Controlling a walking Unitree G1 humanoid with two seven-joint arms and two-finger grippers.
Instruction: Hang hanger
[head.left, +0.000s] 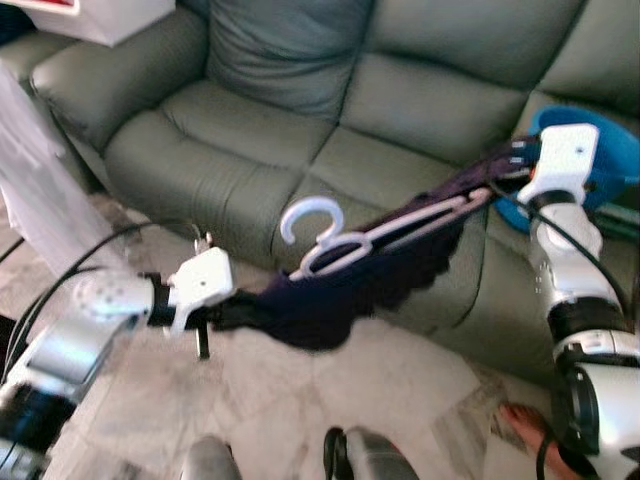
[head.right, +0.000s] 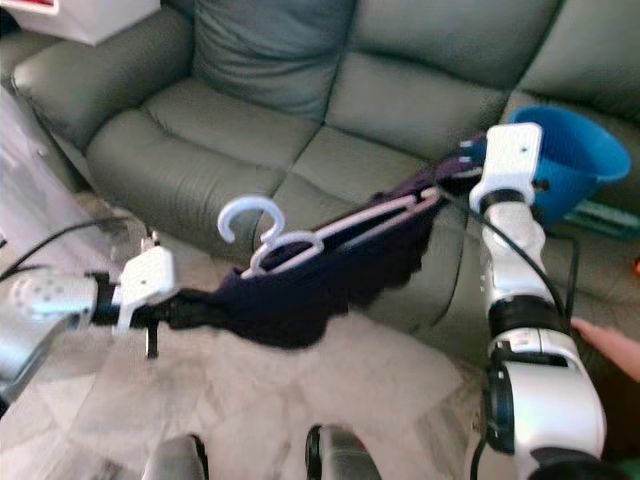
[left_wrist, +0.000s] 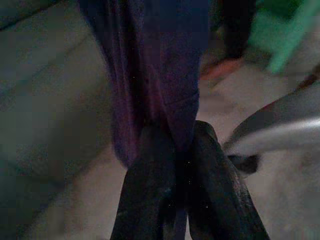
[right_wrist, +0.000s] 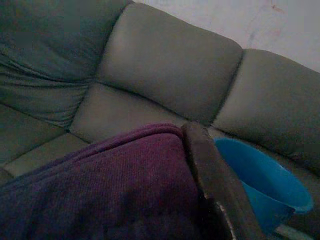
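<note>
A dark purple garment (head.left: 350, 280) is stretched in the air in front of the sofa, with a pale lilac hanger (head.left: 385, 232) lying along its top edge. The hanger's hook (head.left: 303, 215) points up and to the left. My left gripper (head.left: 222, 313) is shut on the garment's lower left end; the left wrist view shows its fingers (left_wrist: 150, 190) pinching the purple cloth (left_wrist: 150, 75). My right gripper (head.left: 508, 165) holds the upper right end, where one black finger (right_wrist: 210, 170) presses against the garment (right_wrist: 115, 190).
A grey-green sofa (head.left: 300, 100) fills the background, with a blue basin (head.right: 570, 150) on its right seat. A person's foot (head.left: 520, 425) and hand (head.right: 612, 347) are at the lower right. A white box (head.left: 100, 15) and clear plastic (head.left: 30, 170) stand on the left.
</note>
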